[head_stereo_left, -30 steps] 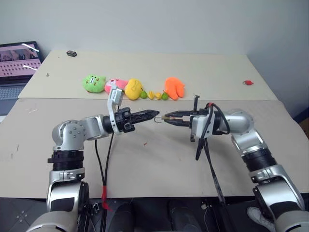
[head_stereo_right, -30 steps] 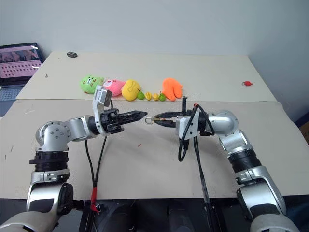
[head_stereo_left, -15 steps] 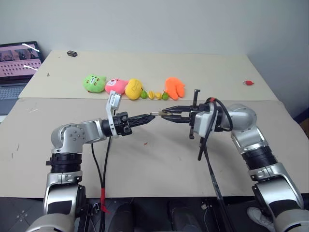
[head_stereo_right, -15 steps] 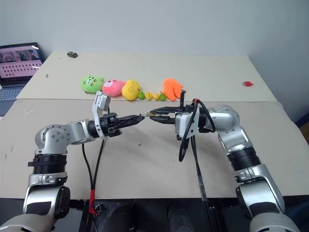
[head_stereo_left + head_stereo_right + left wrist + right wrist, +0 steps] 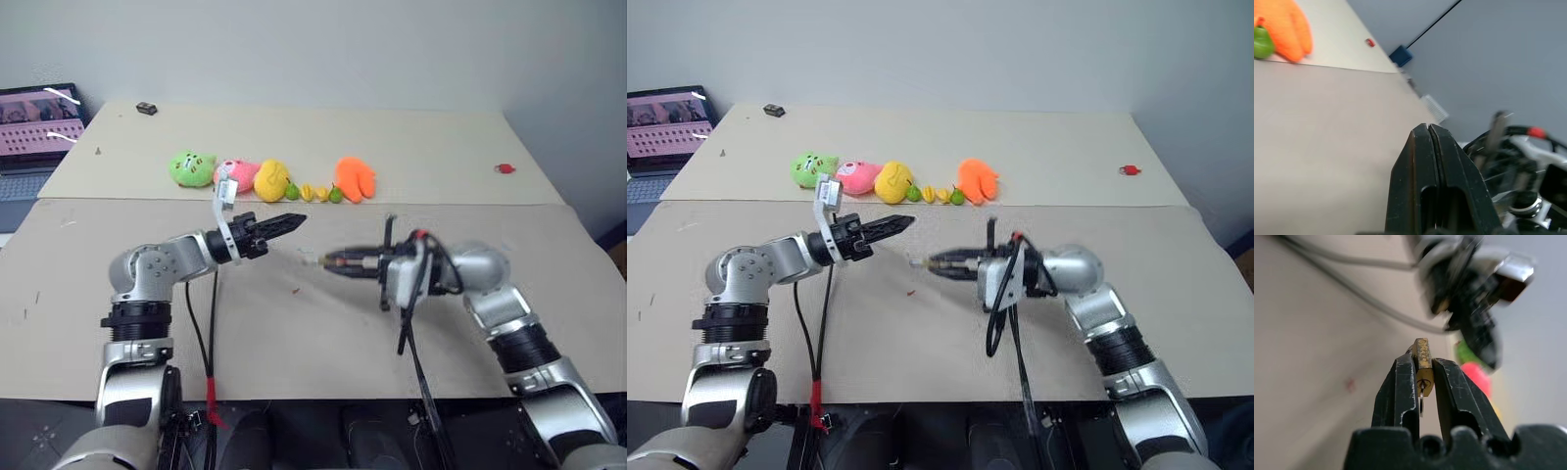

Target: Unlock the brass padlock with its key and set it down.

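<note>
The right gripper point(image 5: 1420, 377) has its fingers clamped on the brass padlock point(image 5: 1423, 363), held above the table point(image 5: 323, 333); the key point(image 5: 1421, 399) sits in the padlock's underside, between the fingers. The left gripper point(image 5: 292, 221), fingers pressed together and empty, hangs apart from it, near the row of plush toys point(image 5: 257, 178).
</note>
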